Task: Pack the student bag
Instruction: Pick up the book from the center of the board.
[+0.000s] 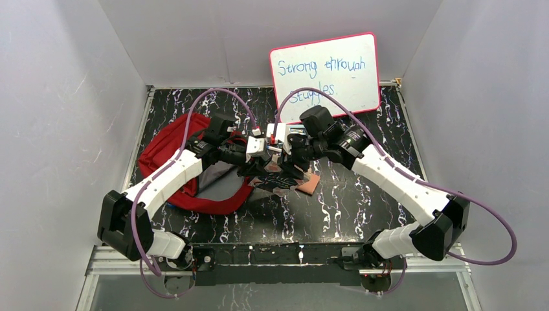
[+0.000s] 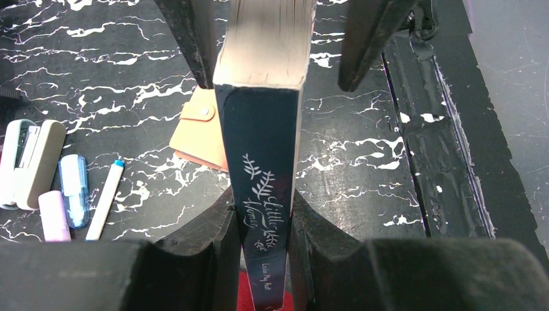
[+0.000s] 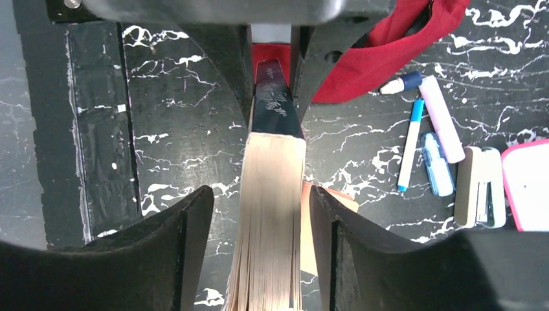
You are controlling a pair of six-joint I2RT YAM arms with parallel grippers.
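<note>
Both arms meet over the middle of the worktop [image 1: 353, 210], and there's a book [image 2: 259, 129] strung between them. The left jaws are clamped narrow on its dark blue spine end, with "Little Women" lettered in white right at the grip. The right jaws stand wider at the page end. One finger [image 3: 175, 259] shows a clear gap from the pages and the other sits just beside them, so there's no firm pinch on that side.

The student bag [image 1: 165, 146] lies on the left half of the worktop, partly under the left arm [image 1: 168, 178]. It's red, slumped, and its mouth gapes toward the centre with grey lining showing. The book hangs just beside that opening, not inside it.

There's plenty of clutter around. A tan wallet [image 2: 194, 136] with a snap lies flat just to the right of the book. Off to the far side sits a loose row: a white pen [image 2: 105, 199] with a blue tip, a small clear-blue item [image 2: 74, 188] I can't identify, a pink highlighter [image 2: 53, 217] and a pale stapler [image 2: 29, 162]. They lie near one another, on the back part of the worktop.

A pink-framed whiteboard [image 1: 324, 71] leans against the back wall, with blue handwriting that looks like "Strong through struggles". Purple cables [image 1: 505, 233] loop off both arms.

The worktop is black with white marble veining, and strips of black tape run along one edge. Plain pale panels box it in on three sides.
</note>
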